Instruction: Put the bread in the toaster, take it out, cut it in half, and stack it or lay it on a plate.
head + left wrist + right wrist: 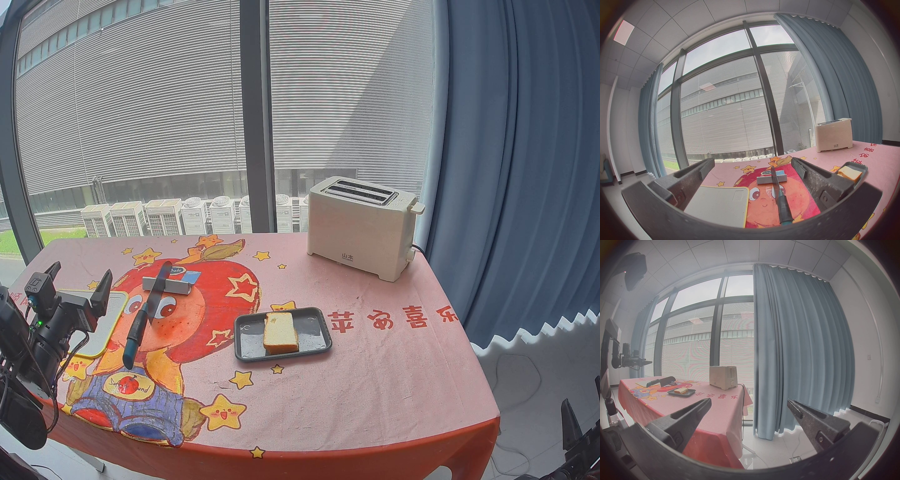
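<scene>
1. On the bench [375, 387], the bread slice [280, 332] lies flat in a dark tray [250, 350]. It sits well apart from the toaster [362, 225] at the far right corner.
2. The left tool [752, 164] is spread wide and empty, near the cutting board [718, 204]. The right tool [749, 403] is likewise spread and empty, off the bench's right side.
3. In my judgement, you should pinch the slice lightly across its long edges, then stand it upright over a slot.
4. The head view gives you the toaster's two top slots. The right wrist view gives its cord [743, 402] hanging off the bench edge.
</scene>
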Controlling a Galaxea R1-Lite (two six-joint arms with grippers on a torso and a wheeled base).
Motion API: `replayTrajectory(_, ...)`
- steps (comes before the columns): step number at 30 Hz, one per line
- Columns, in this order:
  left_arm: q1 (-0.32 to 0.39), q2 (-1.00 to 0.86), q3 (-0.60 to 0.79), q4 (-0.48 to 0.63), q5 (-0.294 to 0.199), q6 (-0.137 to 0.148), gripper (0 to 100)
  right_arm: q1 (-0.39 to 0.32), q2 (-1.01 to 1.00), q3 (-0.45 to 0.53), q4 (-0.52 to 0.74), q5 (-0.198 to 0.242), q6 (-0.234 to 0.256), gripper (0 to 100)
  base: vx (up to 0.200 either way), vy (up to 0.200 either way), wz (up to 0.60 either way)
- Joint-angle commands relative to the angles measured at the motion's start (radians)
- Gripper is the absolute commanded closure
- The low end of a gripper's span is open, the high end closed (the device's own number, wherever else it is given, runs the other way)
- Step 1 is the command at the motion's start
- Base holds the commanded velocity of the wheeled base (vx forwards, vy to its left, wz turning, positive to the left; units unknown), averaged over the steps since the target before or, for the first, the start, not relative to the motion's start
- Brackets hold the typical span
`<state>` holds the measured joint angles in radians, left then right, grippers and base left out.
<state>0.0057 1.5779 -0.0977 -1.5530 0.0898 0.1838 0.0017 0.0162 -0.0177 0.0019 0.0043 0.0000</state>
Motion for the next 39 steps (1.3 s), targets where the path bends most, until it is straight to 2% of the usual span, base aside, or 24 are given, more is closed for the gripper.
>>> replayTrajectory(1, 0.003, -0.025, 0.032, -0.016, -0.01, 0.002, 0, 0.0, -0.016, 0.016, 0.0, 0.0, 0.0, 0, 0.0, 0.0, 0.0)
replayTrajectory(8, 0.007, -0.111, 0.039, -0.016, -0.004, -0.014, 0, 0.0, -0.016, 0.016, 0.0, 0.0, 0.0, 0, 0.0, 0.0, 0.0)
replayTrajectory(10, 0.007, -0.171, 0.079, -0.016, -0.004, -0.046, 0, 0.0, -0.016, 0.016, 0.0, 0.0, 0.0, 0, 0.0, 0.0, 0.0)
replayTrajectory(11, 0.007, -0.171, 0.079, -0.016, -0.004, -0.046, 0, 0.0, -0.016, 0.016, 0.0, 0.0, 0.0, 0, 0.0, 0.0, 0.0)
replayTrajectory(12, 0.0, -0.217, 0.098, 0.01, -0.002, -0.089, 0, 0.0, -0.016, 0.016, 0.0, 0.0, 0.0, 0, 0.0, 0.0, 0.0)
replayTrajectory(14, 0.007, -0.283, 0.098, 0.071, 0.001, -0.149, 0, 0.0, -0.016, 0.016, 0.0, 0.0, 0.0, 0, 0.0, 0.0, 0.0)
replayTrajectory(15, 0.007, -0.341, 0.098, 0.102, 0.001, -0.172, 0, 0.0, -0.016, 0.016, 0.0, 0.0, 0.0, 0, 0.0, 0.0, 0.0)
replayTrajectory(16, 0.005, -0.397, 0.098, 0.136, -0.004, -0.182, 0, 0.0, -0.016, 0.016, 0.0, 0.0, 0.0, 0, 0.0, 0.0, 0.0)
replayTrajectory(17, 0.003, -0.457, 0.098, 0.185, -0.005, -0.182, 0, 0.0, -0.016, 0.016, 0.0, 0.0, 0.0, 0, 0.0, 0.0, 0.0)
replayTrajectory(18, 0.003, -0.457, 0.098, 0.185, -0.005, -0.182, 0, 0.0, -0.016, 0.016, 0.0, 0.0, 0.0, 0, 0.0, 0.0, 0.0)
replayTrajectory(19, 0.005, -0.555, 0.098, 0.307, -0.005, -0.181, 0, 0.0, -0.016, 0.016, 0.0, 0.0, 0.0, 0, 0.0, 0.0, 0.0)
replayTrajectory(20, 0.007, -0.605, 0.098, 0.376, -0.005, -0.179, 0, 0.0, -0.016, 0.016, 0.0, 0.0, 0.0, 0, 0.0, 0.0, 0.0)
replayTrajectory(21, 0.007, -0.605, 0.098, 0.376, -0.005, -0.179, 0, 0.0, -0.016, 0.016, 0.0, 0.0, 0.0, 0, 0.0, 0.0, 0.0)
replayTrajectory(22, 0.0, -0.71, 0.096, 0.501, -0.012, -0.179, 0, 0.0, -0.016, 0.016, 0.0, 0.0, 0.0, 0, 0.0, 0.0, 0.0)
replayTrajectory(23, 0.0, -0.71, 0.096, 0.501, -0.012, -0.179, 0, 0.0, -0.016, 0.016, 0.0, 0.0, 0.0, 0, 0.0, 0.0, 0.0)
replayTrajectory(24, -0.003, -0.832, 0.088, 0.623, -0.016, -0.178, 0, 0.0, -0.016, 0.016, 0.0, 0.0, 0.0, 0, 0.0, 0.0, 0.0)
replayTrajectory(26, -0.004, -0.94, 0.064, 0.742, -0.018, -0.178, 0, 0.0, -0.016, 0.016, 0.0, 0.0, 0.0, 0, 0.0, 0.0, 0.0)
replayTrajectory(30, -0.006, -1.029, -0.001, 0.964, -0.019, -0.176, 0, 0.0, -0.016, 0.016, 0.0, 0.0, 0.0, 0, 0.0, 0.0, 0.0)
replayTrajectory(34, -0.009, -1.076, -0.043, 1.07, -0.024, -0.178, 0, 0.0, -0.016, 0.016, 0.0, 0.0, 0.0, 0, 0.0, 0.0, 0.0)
replayTrajectory(36, -0.013, -1.076, -0.051, 1.077, -0.048, -0.179, 0, 0.0, -0.016, 0.016, 0.0, 0.0, 0.0, 0, 0.0, 0.0, 0.0)
replayTrajectory(39, -0.013, -1.079, -0.043, 1.079, -0.058, -0.179, 0, 0.0, -0.016, 0.016, 0.0, 0.0, 0.0, 0, 0.0, 0.0, 0.0)
